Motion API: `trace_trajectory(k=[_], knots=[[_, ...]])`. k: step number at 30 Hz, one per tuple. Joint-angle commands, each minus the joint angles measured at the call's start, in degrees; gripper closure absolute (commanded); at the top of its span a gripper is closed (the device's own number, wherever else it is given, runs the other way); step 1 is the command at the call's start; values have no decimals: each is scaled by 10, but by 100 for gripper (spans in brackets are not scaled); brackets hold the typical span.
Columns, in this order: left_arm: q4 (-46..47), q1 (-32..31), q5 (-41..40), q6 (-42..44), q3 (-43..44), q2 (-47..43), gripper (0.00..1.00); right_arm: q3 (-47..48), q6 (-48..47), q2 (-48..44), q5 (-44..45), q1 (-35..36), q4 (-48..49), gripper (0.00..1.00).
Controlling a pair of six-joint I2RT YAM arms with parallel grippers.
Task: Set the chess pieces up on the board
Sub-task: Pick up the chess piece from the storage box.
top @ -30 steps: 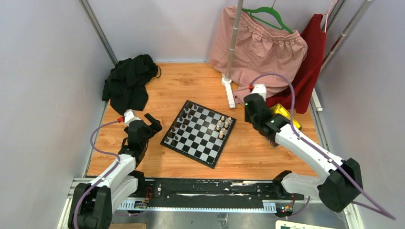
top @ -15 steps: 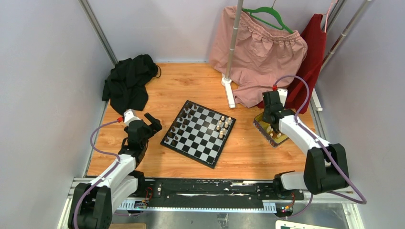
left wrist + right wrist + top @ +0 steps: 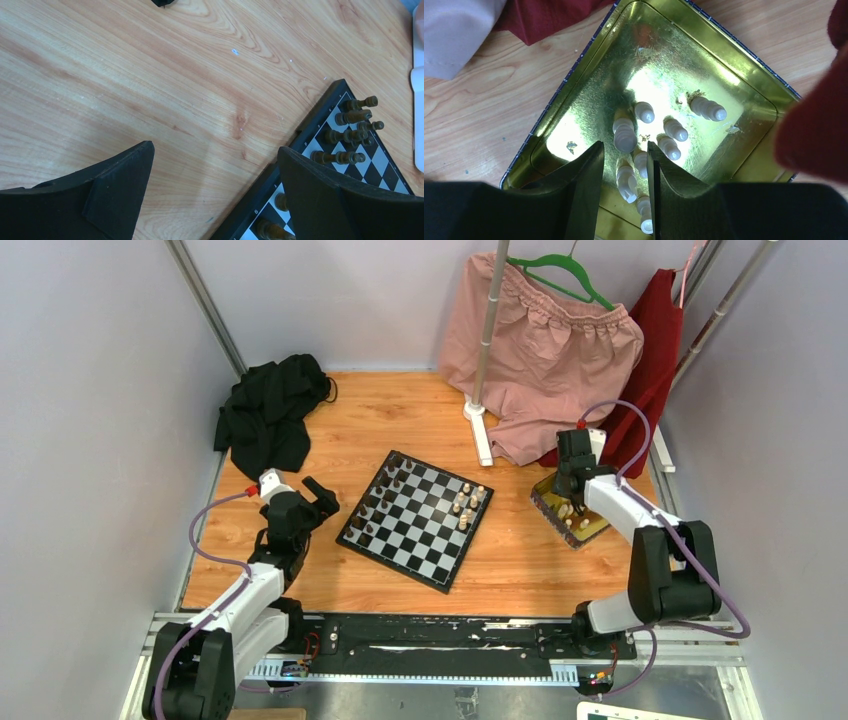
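The chequered board (image 3: pixel 428 558) lies mid-table. Dark pieces (image 3: pixel 385 495) stand along its left side and a few cream pieces (image 3: pixel 465 505) near its right edge. My left gripper (image 3: pixel 322 495) is open and empty, just left of the board. In its wrist view (image 3: pixel 215 146) it hovers over bare wood at the board's border (image 3: pixel 320 120), with dark pieces (image 3: pixel 350 117) beyond. My right gripper (image 3: pixel 567 485) is over the gold tray (image 3: pixel 545 502). In the right wrist view (image 3: pixel 625 145) its jaws stand partly open around several cream pieces (image 3: pixel 625 135) lying in the tray (image 3: pixel 589 90).
A black cloth (image 3: pixel 270 415) lies at the back left. A pink garment (image 3: pixel 545 350) and a red garment (image 3: pixel 650 370) hang at the back right, the red one reaching down beside the tray. A white rack foot (image 3: pixel 480 435) stands behind the board.
My right arm swung from beside the board's right edge out to the tray and came down over the cream pieces. The left arm has not moved.
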Motion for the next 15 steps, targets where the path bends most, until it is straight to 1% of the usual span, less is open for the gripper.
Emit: trace_trajectory(k=[1,7,9,14,15], knots=[[18,3,-4,8,-5,3,0,15,11,13,-7,-16,12,60],[18,3,-3,8,-5,4,0,14,11,26,-15,-24,17,62],[18,3,-3,8,-5,4,0,15,11,28,-17,-26,20,65],[18,3,-3,8,-6,4,0,15,10,32,-18,-30,20,75],[19,3,-3,8,-6,4,0,14,9,31,-17,-30,20,79]])
